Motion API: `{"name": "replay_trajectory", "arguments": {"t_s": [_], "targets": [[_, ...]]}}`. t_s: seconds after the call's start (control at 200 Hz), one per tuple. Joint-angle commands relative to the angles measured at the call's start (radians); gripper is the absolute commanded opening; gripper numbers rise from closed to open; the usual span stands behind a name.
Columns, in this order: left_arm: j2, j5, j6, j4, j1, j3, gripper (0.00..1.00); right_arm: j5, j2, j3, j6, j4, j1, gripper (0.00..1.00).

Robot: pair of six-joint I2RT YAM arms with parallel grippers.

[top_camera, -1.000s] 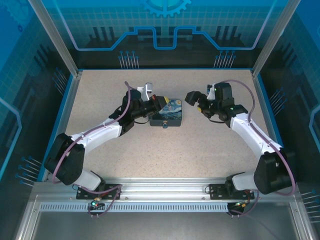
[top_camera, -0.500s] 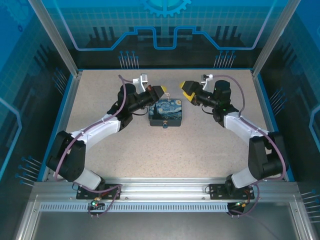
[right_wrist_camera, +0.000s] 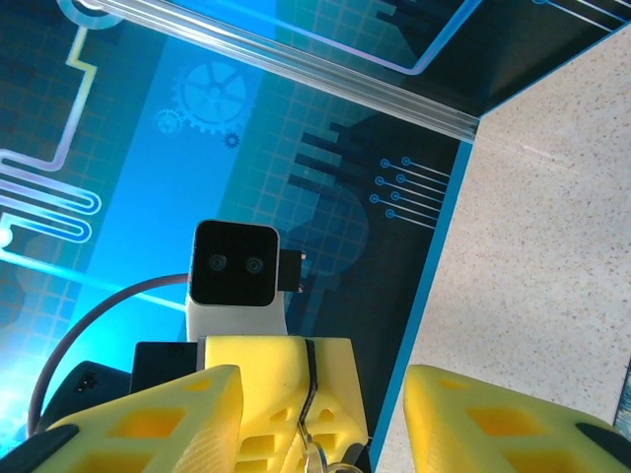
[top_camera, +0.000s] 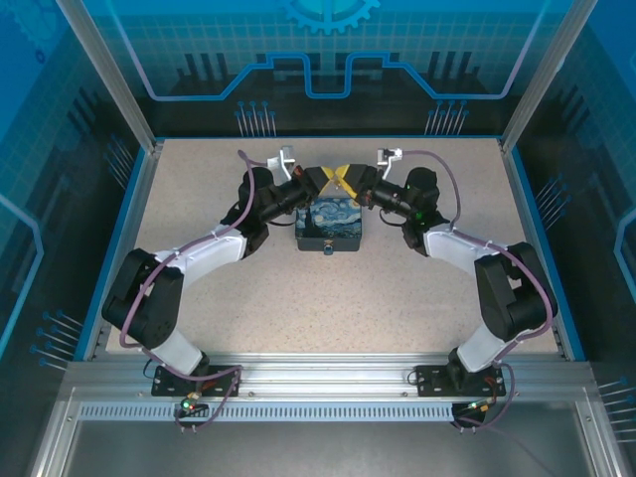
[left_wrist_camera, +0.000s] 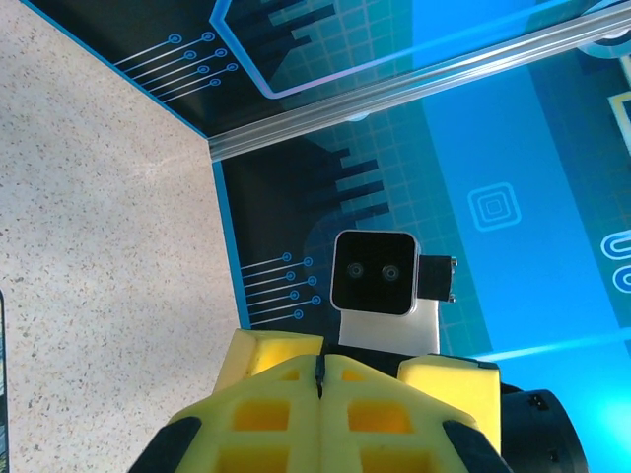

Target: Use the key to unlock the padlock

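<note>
The left gripper (left_wrist_camera: pixel 320 389) is seen pressed shut, with a thin grey metal piece, taken to be the key (right_wrist_camera: pixel 312 445), pinched at its tips. The right gripper (right_wrist_camera: pixel 323 389) is half open and closing around those tips. Both are positioned over the far edge of a painted tin (top_camera: pixel 331 227). The padlock (top_camera: pixel 328 249) is seen at the tin's near side, on the speckled table (top_camera: pixel 417 298).

The padlock (top_camera: pixel 327 248), tiny and dark with a brassy glint, sits at the 6 o'clock edge of the tin (top_camera: pixel 334 225). The key (right_wrist_camera: pixel 315 457), a thin grey metal sliver, is pinched between the closed yellow fingers of the left pincer (left_wrist_camera: pixel 321 370), at 12 o'clock from the padlock.
</note>
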Motion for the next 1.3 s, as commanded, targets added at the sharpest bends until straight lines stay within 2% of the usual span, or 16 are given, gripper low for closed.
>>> {"name": "replay_trajectory", "arguments": {"t_s": [0.0, 0.23, 0.395, 0.595, 0.805, 1.12, 1.296], "targets": [[0.011, -0.017, -0.019, 0.066, 0.007, 0.026, 0.0, 0.02, 0.009, -0.016, 0.017, 0.072, 0.016, 0.44], [0.014, -0.029, -0.02, 0.075, 0.006, 0.027, 0.0, 0.025, -0.001, -0.031, 0.015, 0.065, 0.032, 0.39], [0.012, -0.032, -0.017, 0.074, 0.006, 0.024, 0.0, 0.025, -0.008, -0.034, 0.013, 0.056, 0.035, 0.3], [0.012, -0.031, -0.015, 0.071, 0.006, 0.024, 0.0, 0.026, -0.02, -0.036, 0.003, 0.04, 0.035, 0.28], [0.011, -0.03, -0.009, 0.062, 0.003, 0.02, 0.0, 0.025, -0.03, -0.034, -0.012, 0.01, 0.034, 0.2], [0.009, -0.031, 0.001, 0.053, 0.0, 0.02, 0.0, 0.022, -0.04, -0.036, -0.025, -0.022, 0.027, 0.0], [0.01, -0.033, 0.006, 0.045, 0.0, 0.024, 0.0, 0.019, -0.048, -0.036, -0.037, -0.041, 0.026, 0.0]]}}
